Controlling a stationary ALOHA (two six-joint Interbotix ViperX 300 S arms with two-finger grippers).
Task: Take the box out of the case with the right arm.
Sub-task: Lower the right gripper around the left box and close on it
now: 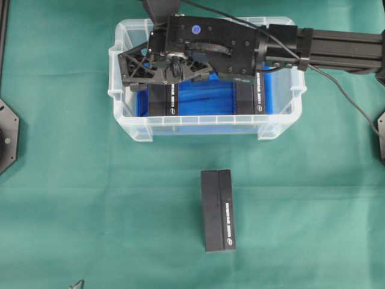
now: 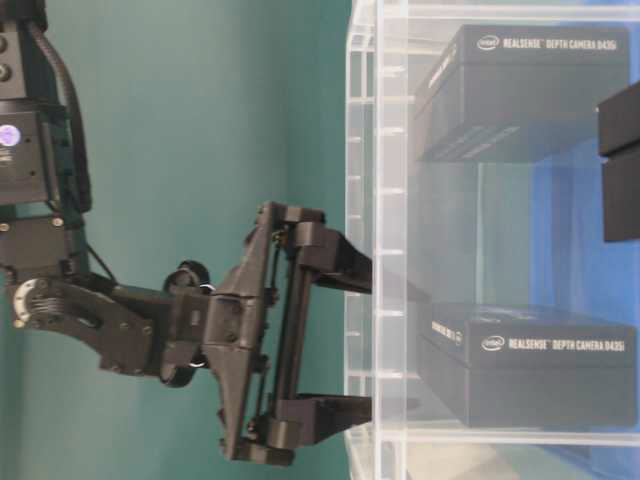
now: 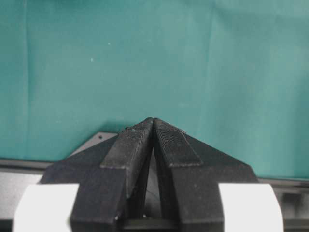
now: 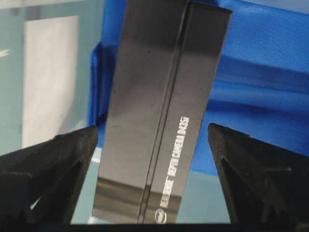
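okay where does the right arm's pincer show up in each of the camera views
Overhead: right pincer at the case's upper left, over a black box.
Table-level: lower middle, tips entering the case wall.
Left wrist: not in it.
Right wrist: open fingers at both bottom corners, flanking the box.
Shared landmark: the case's blue lining.

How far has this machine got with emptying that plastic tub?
One black box already lies on the green cloth outside the case. In hand: the right gripper hangs open inside the case, a finger either side of a second box, not gripping it. Left to do: close on it and lift it out. A third box also sits inside.
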